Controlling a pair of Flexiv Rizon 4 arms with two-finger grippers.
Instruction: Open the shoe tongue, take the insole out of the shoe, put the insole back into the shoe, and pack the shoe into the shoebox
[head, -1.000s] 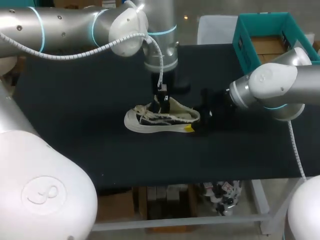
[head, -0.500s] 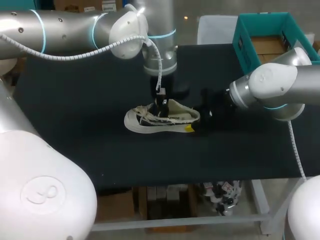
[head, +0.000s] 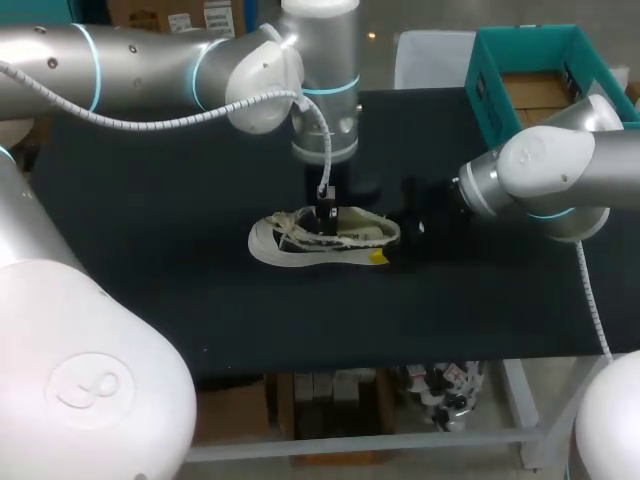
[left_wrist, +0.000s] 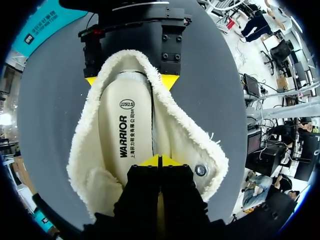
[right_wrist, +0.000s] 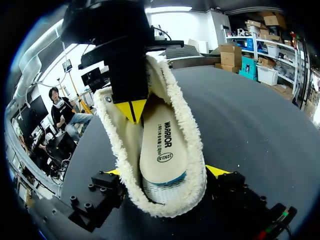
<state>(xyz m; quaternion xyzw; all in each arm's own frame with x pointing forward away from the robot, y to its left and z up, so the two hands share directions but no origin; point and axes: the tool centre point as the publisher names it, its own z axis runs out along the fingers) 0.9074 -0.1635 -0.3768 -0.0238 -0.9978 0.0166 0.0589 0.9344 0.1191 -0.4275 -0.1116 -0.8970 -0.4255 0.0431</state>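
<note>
**Shoe and insole: handling properties and count.** One shoe (head: 290, 245), a low sneaker with a pale sole and a fleece lining (left_wrist: 190, 145), is shown near the middle of the black bench (head: 150, 220). Its toe is turned toward the left arm's side and its heel toward the right arm's. One insole (left_wrist: 122, 145) is seen, seated flat inside the shoe with its printed face up.

The heel is clamped from both sides by the right hand (right_wrist: 166, 172), with one yellow tip on each flank of the fleece collar. The left hand (left_wrist: 159, 161) stands in the shoe's opening from above. Its tips are pressed together at the insole's edge, just beside the lining. Whether that edge is nipped between them cannot be told.

One shoebox (head: 488, 100), teal and open, is placed at the far right corner of the bench, well apart from the shoe.

The shoe is judged light, with soft walls that give under a squeeze. It is best held at the stiffer heel or under the sole. The insole is judged thin, light and floppy, and probably gripped a little by the fleece around it. It is best pinched at a free edge and peeled upward, not dragged flat.

Count: one shoe, one insole, one shoebox, two hands.
</note>
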